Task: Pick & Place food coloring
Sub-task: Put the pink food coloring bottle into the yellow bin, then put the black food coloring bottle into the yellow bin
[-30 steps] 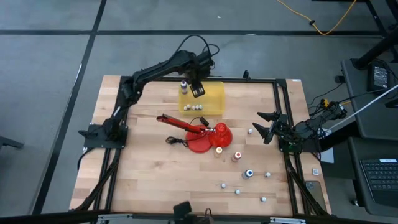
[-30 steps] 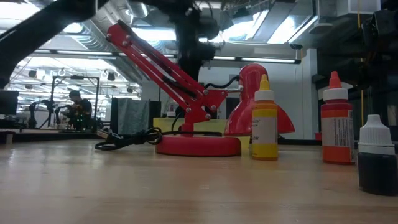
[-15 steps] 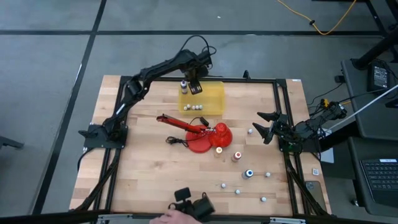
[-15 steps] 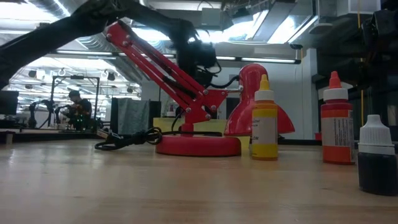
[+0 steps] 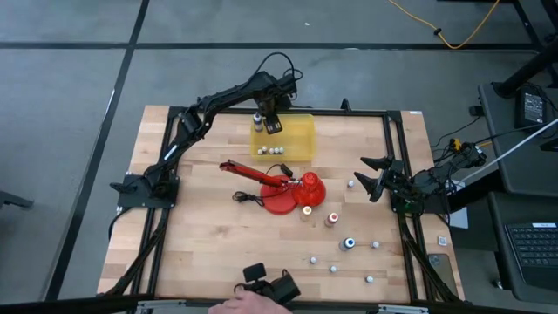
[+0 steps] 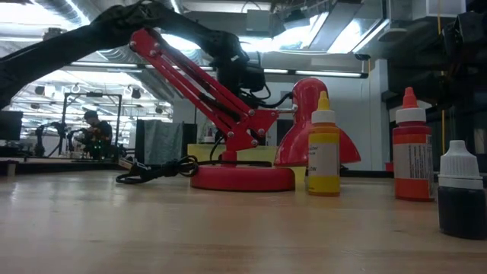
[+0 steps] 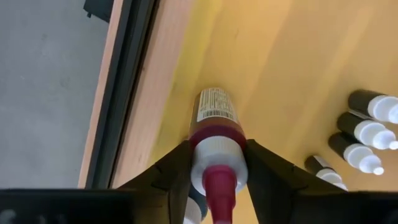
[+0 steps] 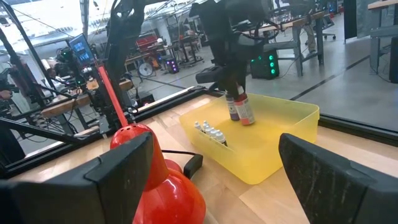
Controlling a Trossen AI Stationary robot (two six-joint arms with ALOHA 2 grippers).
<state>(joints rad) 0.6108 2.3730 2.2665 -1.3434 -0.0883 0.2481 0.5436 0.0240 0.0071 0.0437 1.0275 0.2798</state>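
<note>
My left gripper (image 5: 264, 118) (image 7: 217, 149) reaches into the far left corner of the yellow bin (image 5: 296, 131) and is shut on a dark red food coloring bottle (image 7: 214, 115). A second bottle (image 8: 232, 107) stands next to it. Several tiny bottles (image 5: 270, 151) (image 7: 364, 124) lie on the bin floor. On the table, yellow (image 5: 306, 210) (image 6: 323, 148), orange-red (image 5: 331, 218) (image 6: 412, 148) and blue (image 5: 349, 243) (image 6: 460, 190) bottles stand upright. My right gripper (image 5: 377, 179) (image 8: 224, 186) waits open near the table's right edge. My left gripper pinches the dark red bottle by its white cap collar (image 7: 217, 163), just below the red tip, one finger (image 7: 177, 168) on each side. The fingers come from above, pointing down. The bottle hangs below them, slightly tilted, base toward the bin floor; whether it touches, I cannot tell.
A red desk lamp (image 5: 279, 185) (image 6: 243, 129) with a black cord sits mid-table between the bin and the standing bottles. Small white-capped pieces (image 5: 332, 269) lie scattered near the right front. A person's hand with a black object (image 5: 261, 292) shows at the near edge.
My left gripper has moved with the bottle toward the bin's far left corner and has come lower into the bin, staying shut. A person's hand with a black object has come in at the near edge.
</note>
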